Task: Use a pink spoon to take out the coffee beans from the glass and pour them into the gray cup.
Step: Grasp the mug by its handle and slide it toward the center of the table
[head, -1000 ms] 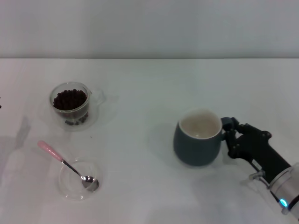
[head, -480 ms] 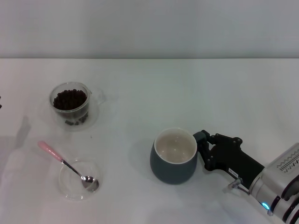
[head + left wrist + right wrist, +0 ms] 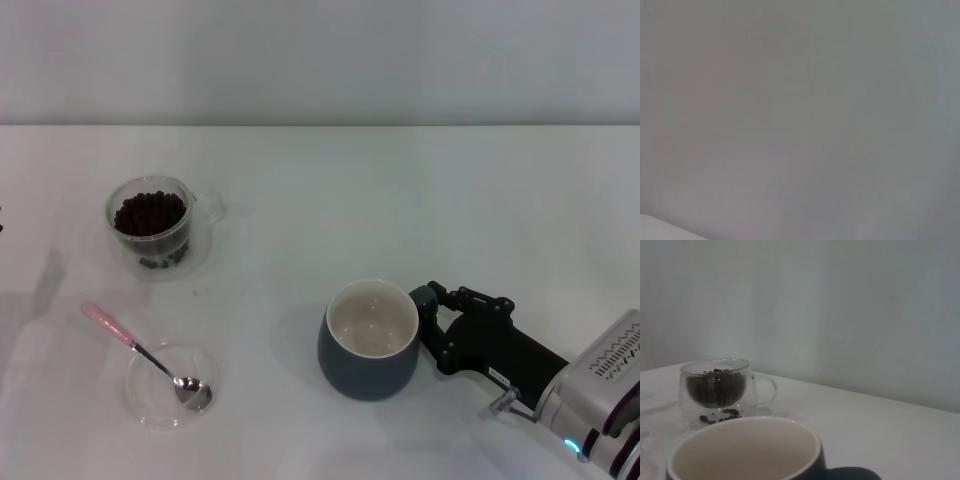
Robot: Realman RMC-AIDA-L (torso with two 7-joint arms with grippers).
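Observation:
The gray cup (image 3: 368, 340) stands upright near the table's front centre, its cream inside bare. My right gripper (image 3: 428, 312) is at the cup's right side, shut on its handle. In the right wrist view the cup's rim (image 3: 742, 452) fills the foreground, and the glass (image 3: 716, 390) stands beyond it. The glass (image 3: 152, 225) sits at the far left, holding the coffee beans (image 3: 150, 212), with a few beans lying in its double-walled base. The pink spoon (image 3: 130, 343) rests with its bowl in a shallow clear dish (image 3: 150, 415) at the front left. My left gripper is out of view.
A pale wall rises behind the white table (image 3: 400, 190). The left wrist view shows only grey wall and a sliver of table.
My right gripper has carried the gray cup left and toward the table's front edge. In the last half second it shifted only slightly. The glass, spoon and dish have not moved.

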